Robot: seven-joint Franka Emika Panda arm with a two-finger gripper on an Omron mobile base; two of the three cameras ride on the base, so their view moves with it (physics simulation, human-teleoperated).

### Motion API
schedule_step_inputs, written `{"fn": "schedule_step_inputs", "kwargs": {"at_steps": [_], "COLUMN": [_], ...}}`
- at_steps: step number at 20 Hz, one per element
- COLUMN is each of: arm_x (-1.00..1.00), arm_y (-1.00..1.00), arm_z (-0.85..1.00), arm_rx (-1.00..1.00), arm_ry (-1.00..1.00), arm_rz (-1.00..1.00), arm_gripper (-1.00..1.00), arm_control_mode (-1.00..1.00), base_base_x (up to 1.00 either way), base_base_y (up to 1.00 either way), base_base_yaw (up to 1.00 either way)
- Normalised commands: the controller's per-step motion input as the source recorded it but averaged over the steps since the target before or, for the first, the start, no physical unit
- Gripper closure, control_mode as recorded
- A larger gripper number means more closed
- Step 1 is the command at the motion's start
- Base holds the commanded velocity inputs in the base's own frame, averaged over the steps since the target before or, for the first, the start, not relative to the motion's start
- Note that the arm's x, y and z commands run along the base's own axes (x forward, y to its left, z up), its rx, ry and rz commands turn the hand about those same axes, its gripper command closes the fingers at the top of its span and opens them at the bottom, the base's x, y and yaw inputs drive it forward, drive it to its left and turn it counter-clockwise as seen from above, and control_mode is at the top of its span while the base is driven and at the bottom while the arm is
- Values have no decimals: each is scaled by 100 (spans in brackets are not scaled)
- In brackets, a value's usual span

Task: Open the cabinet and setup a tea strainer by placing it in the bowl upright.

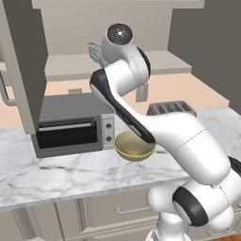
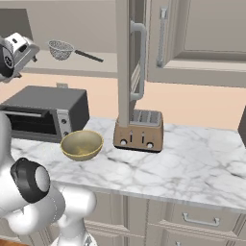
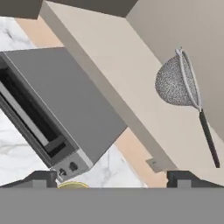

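Observation:
The cabinet (image 1: 21, 61) stands open, its right door (image 2: 126, 57) swung out edge-on above the toaster. On its pale shelf (image 3: 131, 83) rests the tea strainer (image 3: 175, 83) (image 2: 61, 49), a grey mesh cup whose thin dark handle (image 3: 209, 140) points away to the right. In the left base view the tea strainer (image 1: 95, 52) peeks out from behind my wrist. My gripper (image 2: 28, 50) (image 3: 113, 181) hovers in front of the shelf, left of the strainer, open, with nothing between its fingers. The yellowish bowl (image 1: 134, 146) (image 2: 81, 144) sits empty on the marble counter below.
A dark toaster oven (image 2: 43, 113) stands on the counter under the shelf, left of the bowl. A brown toaster (image 2: 139, 130) sits right of the bowl, below the open door. Another wall cabinet (image 2: 202, 33) to the right is closed. Drawers (image 2: 199, 221) run under the counter.

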Motion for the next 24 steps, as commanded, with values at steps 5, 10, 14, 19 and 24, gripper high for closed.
{"fn": "schedule_step_inputs", "kwargs": {"at_steps": [5, 10, 14, 19, 24], "arm_x": [23, 20, 2, 11, 38], "arm_y": [-15, -8, 0, -1, 0], "arm_z": [14, 13, 44, 34, 2], "arm_rx": [11, 22, 6, 5, -7], "arm_ry": [-8, -7, -4, 3, 5], "arm_rz": [-19, -27, -8, 0, 0], "arm_gripper": [-100, -100, -100, -100, -100], "arm_control_mode": [-100, -100, -100, -100, -100], "base_base_x": [0, 0, 0, 0, 0], "base_base_y": [0, 0, 0, 0, 0], "base_base_yaw": [0, 0, 0, 0, 0]}}
